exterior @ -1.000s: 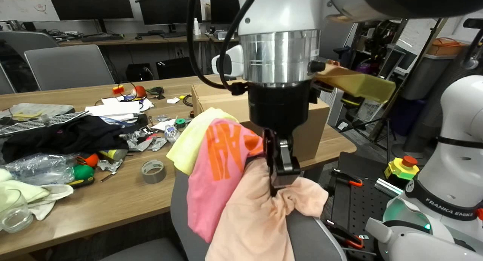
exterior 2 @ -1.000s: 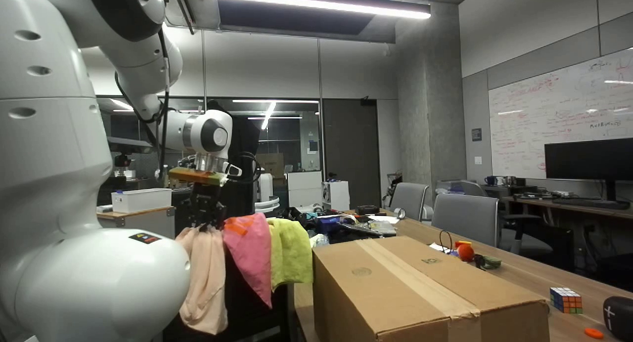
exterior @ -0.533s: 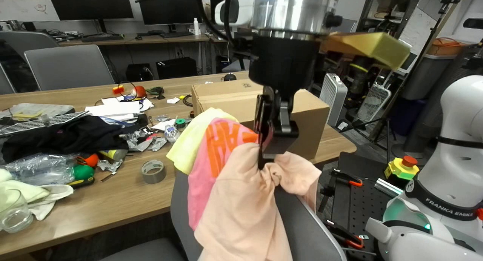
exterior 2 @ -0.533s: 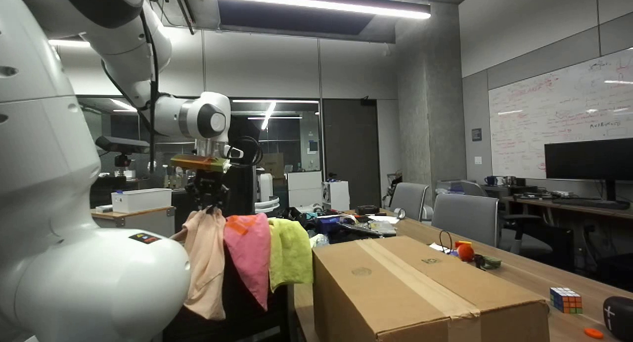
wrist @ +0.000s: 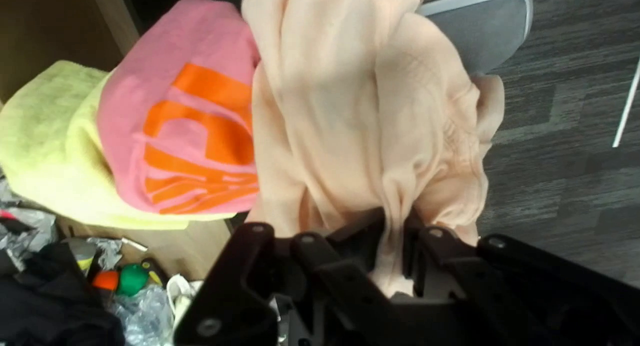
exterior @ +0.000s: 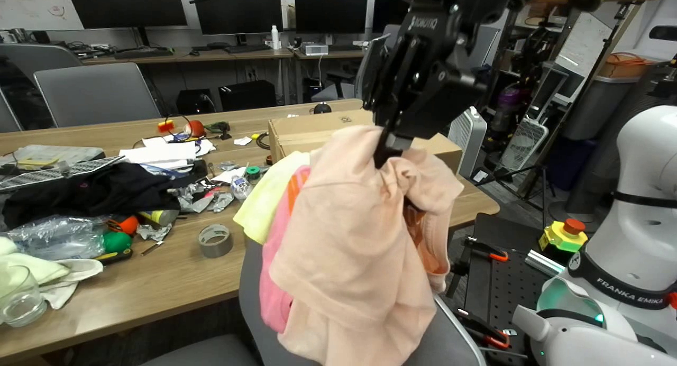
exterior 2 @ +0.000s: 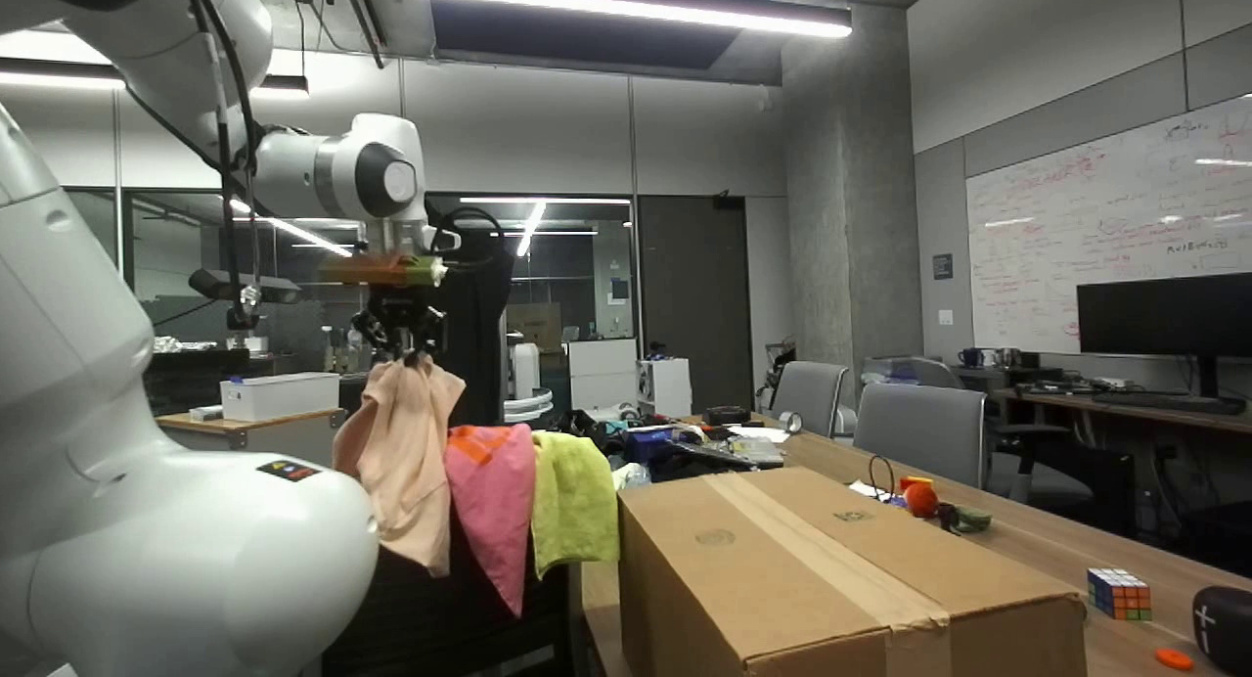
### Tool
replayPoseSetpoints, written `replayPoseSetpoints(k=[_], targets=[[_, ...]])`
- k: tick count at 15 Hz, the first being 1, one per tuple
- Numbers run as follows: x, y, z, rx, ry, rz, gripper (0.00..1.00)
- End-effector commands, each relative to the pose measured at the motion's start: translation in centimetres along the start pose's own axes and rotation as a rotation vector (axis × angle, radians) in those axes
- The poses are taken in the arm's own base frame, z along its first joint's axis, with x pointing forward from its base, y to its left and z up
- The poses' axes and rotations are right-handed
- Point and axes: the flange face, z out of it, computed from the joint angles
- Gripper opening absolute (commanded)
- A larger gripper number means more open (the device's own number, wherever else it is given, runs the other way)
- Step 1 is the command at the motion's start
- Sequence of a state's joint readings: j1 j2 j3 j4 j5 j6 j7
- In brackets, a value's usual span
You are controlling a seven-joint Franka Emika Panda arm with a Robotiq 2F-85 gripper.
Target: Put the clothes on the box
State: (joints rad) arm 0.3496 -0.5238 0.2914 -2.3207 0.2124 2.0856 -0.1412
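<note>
Exterior views show the claw [exterior: 389,152] pinching the peach garment [exterior: 354,244], higher than a second ago beside the draped pink garment [exterior 2: 495,506] and yellow garment [exterior 2: 577,501], so carrying it to the box [exterior 2: 743,560] likely comes next.

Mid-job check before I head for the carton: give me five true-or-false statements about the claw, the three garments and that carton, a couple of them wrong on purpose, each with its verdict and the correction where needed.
1) The claw grips the peach garment. True.
2) The pink garment hangs between the peach garment and the yellow-green garment. True.
3) The yellow-green garment hangs from the claw. False: only the peach garment is in the claw.
4) The carton has tape along its top seam. True.
5) The pink garment lies on top of the carton. False: it is draped over the chair back.
</note>
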Motion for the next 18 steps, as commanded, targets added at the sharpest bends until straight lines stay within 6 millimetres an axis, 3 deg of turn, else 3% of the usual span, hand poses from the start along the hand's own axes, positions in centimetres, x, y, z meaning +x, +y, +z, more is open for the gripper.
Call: replayPoseSetpoints(k=[1,7,12,16,18], targets=[[0.5,-1.8,-4.5,-0.084,0.058,-0.064,0.02],[1.5,-3.3,-10.6,-0.137,0.156,-0.079,0.02],[2.7,-2.8,-13.7,-0.162,0.183,-0.042,0.02],[2.9,1.4,-16.3,-0.263,0.192,0.102,0.02],[2.1,4.2,-18.8,-0.285,0.202,0.195,0.02]])
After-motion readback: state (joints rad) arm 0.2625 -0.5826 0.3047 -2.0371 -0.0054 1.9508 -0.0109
